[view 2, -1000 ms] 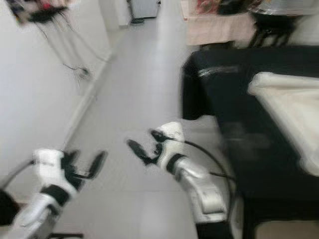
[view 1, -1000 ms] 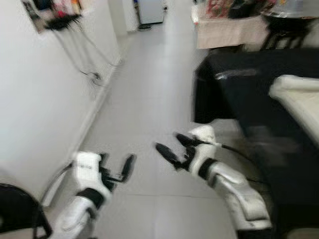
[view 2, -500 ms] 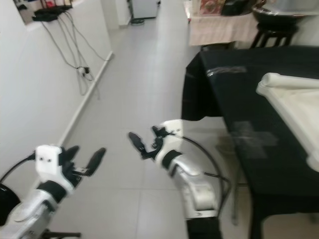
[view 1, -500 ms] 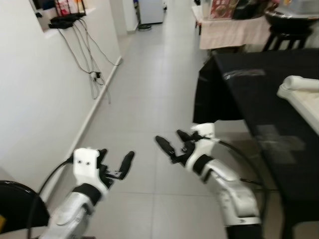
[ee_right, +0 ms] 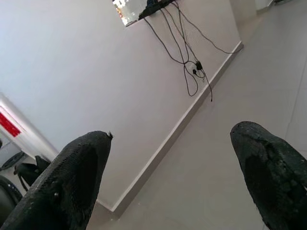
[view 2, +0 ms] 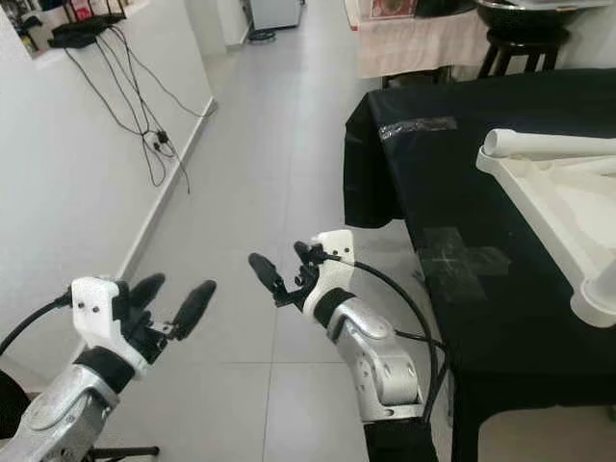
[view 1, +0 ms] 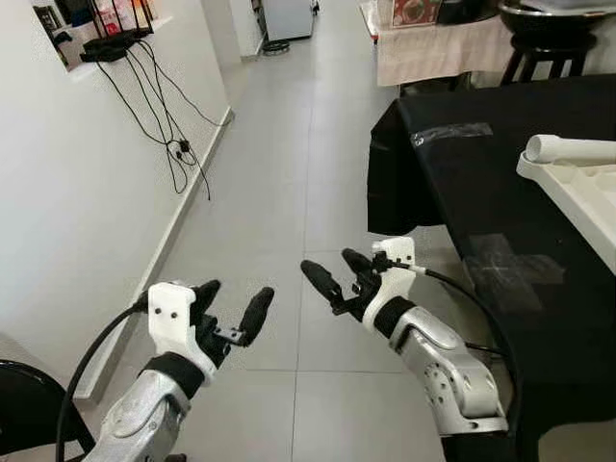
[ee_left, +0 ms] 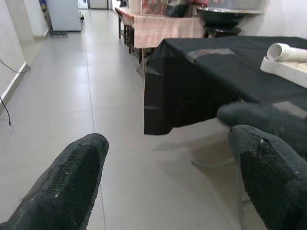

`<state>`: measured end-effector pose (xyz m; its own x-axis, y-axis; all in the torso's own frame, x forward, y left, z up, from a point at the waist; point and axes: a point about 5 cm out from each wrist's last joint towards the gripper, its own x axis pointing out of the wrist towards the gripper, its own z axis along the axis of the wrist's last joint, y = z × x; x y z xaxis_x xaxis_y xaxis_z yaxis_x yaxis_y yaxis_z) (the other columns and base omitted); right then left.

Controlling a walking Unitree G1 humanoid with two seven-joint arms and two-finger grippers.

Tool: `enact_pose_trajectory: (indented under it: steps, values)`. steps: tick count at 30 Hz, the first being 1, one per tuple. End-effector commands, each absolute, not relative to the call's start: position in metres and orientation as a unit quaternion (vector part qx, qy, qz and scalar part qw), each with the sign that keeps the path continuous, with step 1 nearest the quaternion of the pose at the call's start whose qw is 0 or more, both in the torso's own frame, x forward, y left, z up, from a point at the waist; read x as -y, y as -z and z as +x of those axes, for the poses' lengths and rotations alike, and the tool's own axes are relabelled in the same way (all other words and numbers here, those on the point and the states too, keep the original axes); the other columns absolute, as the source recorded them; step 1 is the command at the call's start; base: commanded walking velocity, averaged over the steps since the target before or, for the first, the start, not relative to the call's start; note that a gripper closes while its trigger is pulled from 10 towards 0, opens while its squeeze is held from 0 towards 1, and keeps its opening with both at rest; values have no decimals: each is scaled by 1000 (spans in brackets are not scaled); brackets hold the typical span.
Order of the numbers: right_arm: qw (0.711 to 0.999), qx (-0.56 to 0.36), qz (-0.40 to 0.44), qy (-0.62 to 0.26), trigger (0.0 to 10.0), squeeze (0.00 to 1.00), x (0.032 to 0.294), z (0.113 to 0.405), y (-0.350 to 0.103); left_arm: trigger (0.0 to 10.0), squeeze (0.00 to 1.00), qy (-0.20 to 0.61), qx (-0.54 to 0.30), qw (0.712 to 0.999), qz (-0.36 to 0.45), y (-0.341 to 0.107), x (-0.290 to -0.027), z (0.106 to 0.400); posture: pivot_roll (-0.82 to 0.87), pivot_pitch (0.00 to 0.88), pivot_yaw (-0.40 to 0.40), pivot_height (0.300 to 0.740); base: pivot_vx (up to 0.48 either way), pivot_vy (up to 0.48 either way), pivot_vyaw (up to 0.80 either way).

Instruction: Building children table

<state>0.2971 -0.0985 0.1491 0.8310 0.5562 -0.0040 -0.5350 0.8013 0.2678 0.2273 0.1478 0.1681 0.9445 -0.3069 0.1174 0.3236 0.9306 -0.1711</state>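
A white plastic tabletop part [view 2: 553, 197] with a round tube leg [view 2: 549, 143] lies on a table draped in black cloth [view 1: 462, 168] at my right. The tube end also appears in the left wrist view [ee_left: 287, 51]. My left gripper [view 1: 231, 298] is held high over the floor tiles, open and empty. My right gripper [view 1: 334, 267] hovers beside the black table's near corner, also open with nothing between its fingers. Both are well short of the white part.
A white wall with dangling black cables [view 1: 164, 106] runs along my left. A black chair [view 1: 24, 409] is at the bottom left. A beige-clothed table [view 1: 433, 48] and a dark stool [view 1: 539, 53] stand farther down the tiled corridor [view 1: 279, 164].
The whole picture has shifted and sharpened as the camera moved. More of the white part now shows at the right. Both grippers remain open and held out in front.
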Motion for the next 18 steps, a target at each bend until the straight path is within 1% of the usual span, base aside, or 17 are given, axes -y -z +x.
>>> enact_pose_trajectory:
  steps: [1, 9, 18]
  values:
    - [945, -35, 130, -298, 10000, 0, 91, 294, -151, 10000, 0, 160, 25, 982, -94, -161, -149, 227, -48, 60, 125, 740, 0, 0, 0]
    - [943, -27, 143, -299, 10000, 0, 91, 292, -154, 10000, 0, 162, 19, 981, -101, -158, -152, 226, -44, 67, 130, 740, 0, 0, 0]
    - [944, -22, 145, -296, 10000, 0, 93, 292, -156, 10000, 0, 165, 21, 979, -119, -156, -153, 237, -69, 67, 123, 740, 0, 0, 0]
